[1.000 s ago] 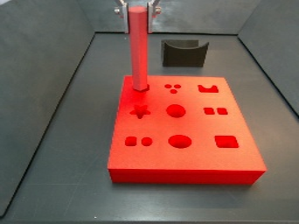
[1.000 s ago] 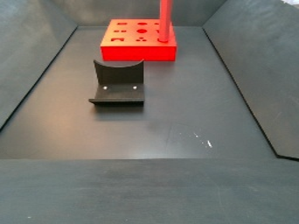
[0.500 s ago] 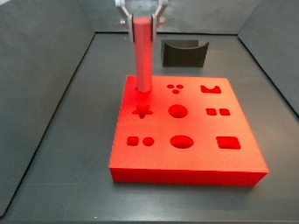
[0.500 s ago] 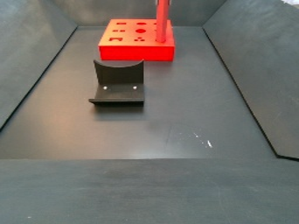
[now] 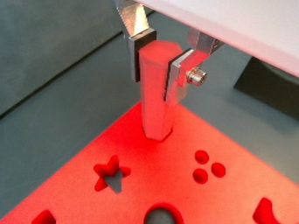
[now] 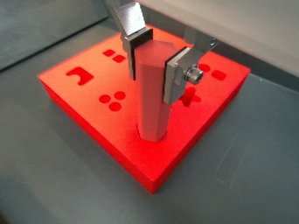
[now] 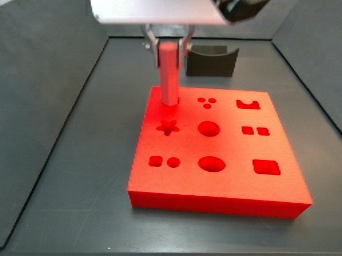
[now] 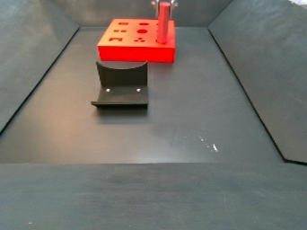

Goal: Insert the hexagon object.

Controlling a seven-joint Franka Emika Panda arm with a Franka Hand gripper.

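The hexagon object (image 5: 156, 92) is a long red rod standing upright with its lower end in a hole at a corner of the flat red block (image 7: 214, 150). It also shows in the wrist view (image 6: 152, 96) and in both side views (image 7: 170, 75) (image 8: 162, 22). My gripper (image 5: 162, 61) is shut on the rod's upper part, a silver finger (image 5: 184, 74) on each side. In the side view the gripper (image 7: 168, 42) has come down close to the block. The block's top has several shaped holes (image 7: 210, 128).
The dark fixture shows behind the block in a side view (image 7: 211, 60) and in front of it on the floor in a side view (image 8: 120, 85). Grey walls (image 7: 67, 90) slope up around the dark floor (image 8: 156, 153).
The gripper has moved down with the rod, and the rod has sunk deeper into the block's corner hole. Less of the rod shows above the block.
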